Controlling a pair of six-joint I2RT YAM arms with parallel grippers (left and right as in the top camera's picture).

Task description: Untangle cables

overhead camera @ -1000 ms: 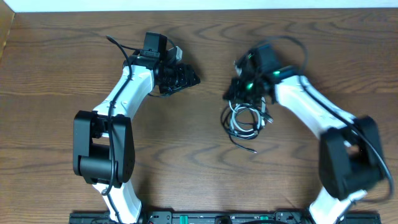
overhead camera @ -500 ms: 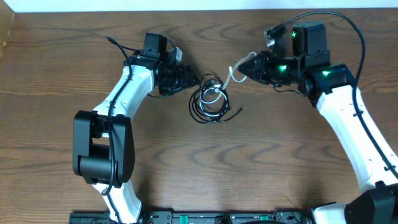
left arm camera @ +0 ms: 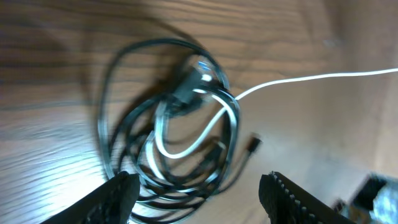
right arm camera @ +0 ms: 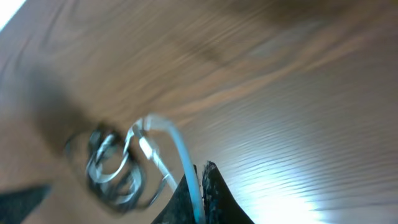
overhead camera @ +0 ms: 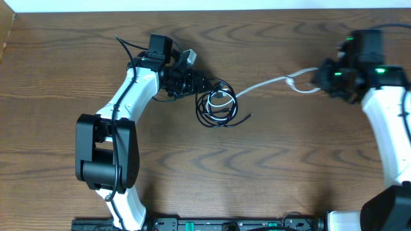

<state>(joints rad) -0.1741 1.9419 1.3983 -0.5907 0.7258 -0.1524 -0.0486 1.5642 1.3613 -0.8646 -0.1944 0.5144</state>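
As wrist view shows, right jaws pinching white cable (right arm camera: pixel 182 154)

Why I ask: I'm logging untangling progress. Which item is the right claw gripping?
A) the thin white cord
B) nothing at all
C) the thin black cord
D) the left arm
A: the right wrist view shows the thin white cord pinched in the shut right claw, and in the overhead view the cord runs across the table into that claw.
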